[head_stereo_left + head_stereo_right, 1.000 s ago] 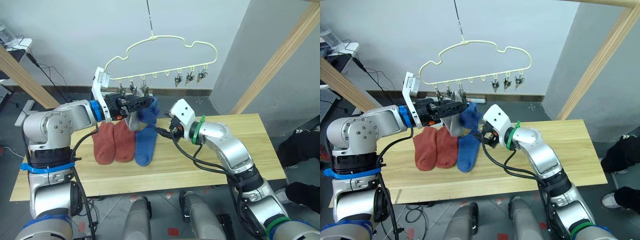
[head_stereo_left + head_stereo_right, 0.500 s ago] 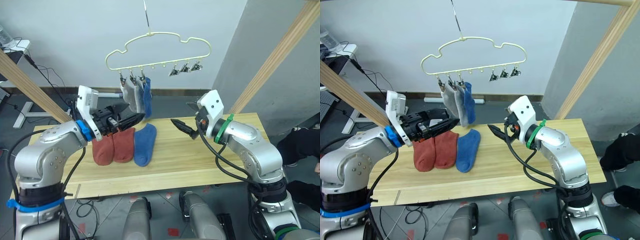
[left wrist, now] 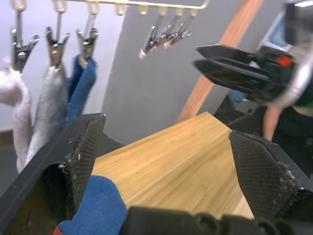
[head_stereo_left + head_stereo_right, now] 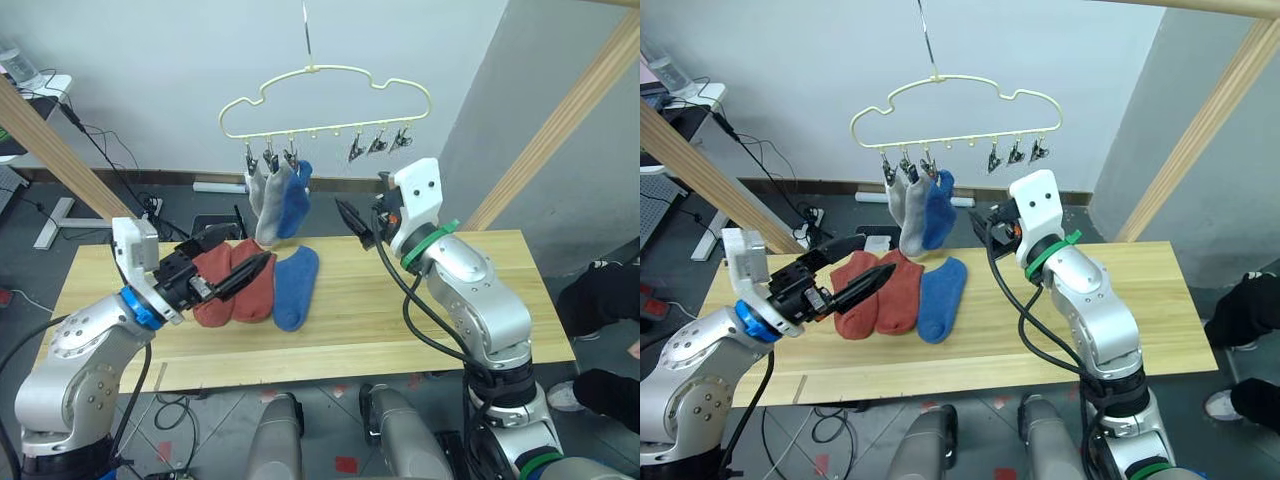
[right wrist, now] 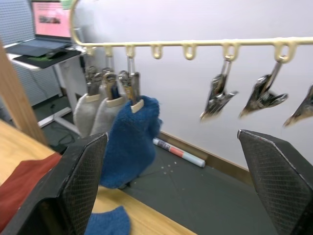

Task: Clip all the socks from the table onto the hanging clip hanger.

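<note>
The pale yellow clip hanger (image 4: 330, 128) hangs above the table's back edge. Its left clips hold two grey socks (image 4: 262, 205) and a blue sock (image 4: 293, 195); three clips (image 4: 378, 143) on the right are empty. Two rust-red socks (image 4: 240, 292) and one blue sock (image 4: 293, 290) lie side by side on the table (image 4: 400, 320). My left gripper (image 4: 875, 255) is open, over the red socks, holding nothing. My right gripper (image 4: 356, 224) is open and raised, just below the empty clips and right of the hanging blue sock.
Slanted pale wooden poles stand at the left (image 4: 50, 140) and right (image 4: 560, 110) of the table. A person's dark legs and shoe (image 4: 1230, 400) show at the right edge. The table's right half is bare wood.
The blue sock that was held up at the clips now hangs on its own. My left gripper moved away from the hanger toward the red socks. My right gripper rose toward the empty clips.
</note>
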Controlling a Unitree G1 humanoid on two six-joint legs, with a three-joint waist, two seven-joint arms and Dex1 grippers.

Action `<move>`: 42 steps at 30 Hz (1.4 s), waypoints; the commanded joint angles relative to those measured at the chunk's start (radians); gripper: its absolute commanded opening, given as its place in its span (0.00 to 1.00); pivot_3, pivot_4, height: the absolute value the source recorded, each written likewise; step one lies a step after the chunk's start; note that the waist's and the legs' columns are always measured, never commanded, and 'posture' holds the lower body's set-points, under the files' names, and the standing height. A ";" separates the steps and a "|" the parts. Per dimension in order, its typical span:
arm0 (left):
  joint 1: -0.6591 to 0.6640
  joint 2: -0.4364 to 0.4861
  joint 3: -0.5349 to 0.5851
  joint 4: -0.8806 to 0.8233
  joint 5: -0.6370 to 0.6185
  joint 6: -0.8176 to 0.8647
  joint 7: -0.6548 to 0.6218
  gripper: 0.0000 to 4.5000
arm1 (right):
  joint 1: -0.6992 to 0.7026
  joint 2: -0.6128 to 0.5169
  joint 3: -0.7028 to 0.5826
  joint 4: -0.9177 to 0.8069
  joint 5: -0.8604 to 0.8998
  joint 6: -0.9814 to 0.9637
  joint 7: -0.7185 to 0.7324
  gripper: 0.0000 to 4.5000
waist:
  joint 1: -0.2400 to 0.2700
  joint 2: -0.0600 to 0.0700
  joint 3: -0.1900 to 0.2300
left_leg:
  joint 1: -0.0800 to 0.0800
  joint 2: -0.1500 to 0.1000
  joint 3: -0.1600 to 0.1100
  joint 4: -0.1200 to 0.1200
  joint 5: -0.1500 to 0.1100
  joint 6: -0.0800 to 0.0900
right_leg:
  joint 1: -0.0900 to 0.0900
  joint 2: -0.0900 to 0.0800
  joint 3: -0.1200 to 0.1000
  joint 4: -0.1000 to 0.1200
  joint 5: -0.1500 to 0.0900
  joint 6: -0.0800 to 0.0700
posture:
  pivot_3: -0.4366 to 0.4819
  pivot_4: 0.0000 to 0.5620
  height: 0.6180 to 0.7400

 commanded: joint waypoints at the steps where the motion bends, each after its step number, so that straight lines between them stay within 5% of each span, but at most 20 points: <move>1: 0.007 -0.004 0.031 -0.055 -0.027 -0.047 0.002 1.00 | -0.051 0.045 -0.007 0.037 -0.003 -0.037 -0.040 0.99 | 0.000 0.000 0.000 | 0.000 0.000 0.000 0.000 0.000 0.000 | 0.000 0.000 0.000 0.000 0.000 0.000 | 0.53 0.51 1.00; 8: 0.023 0.004 0.039 -0.072 -0.036 -0.071 0.030 1.00 | -0.132 0.109 -0.013 0.194 -0.037 -0.157 -0.099 0.99 | 0.002 0.000 0.000 | 0.000 0.001 -0.001 -0.001 0.000 0.000 | 0.000 0.001 -0.001 0.000 0.000 0.000 | 0.57 0.49 1.00; 12: 0.017 0.015 0.042 -0.064 -0.043 -0.069 0.039 1.00 | -0.148 0.118 -0.021 0.234 -0.042 -0.190 -0.113 0.80 | 0.003 0.000 0.000 | -0.002 0.001 -0.002 -0.001 0.000 0.000 | 0.000 0.001 -0.002 -0.001 0.000 0.000 | 0.57 0.48 1.00; 15: 0.007 0.020 0.034 -0.065 -0.044 -0.072 0.041 1.00 | -0.155 0.118 -0.022 0.250 -0.048 -0.204 -0.119 0.57 | 0.003 0.000 0.000 | -0.002 0.001 -0.002 -0.001 0.000 0.000 | 0.000 0.001 -0.002 -0.001 0.000 0.000 | 0.58 0.48 1.00; 42: -0.078 0.014 -0.020 -0.012 -0.014 -0.081 0.081 1.00 | -0.288 0.141 -0.076 0.470 -0.054 -0.300 -0.181 0.57 | 0.004 0.000 0.000 | -0.002 0.001 -0.003 -0.001 0.000 0.000 | -0.001 0.001 -0.003 -0.001 0.000 0.000 | 0.58 0.49 1.00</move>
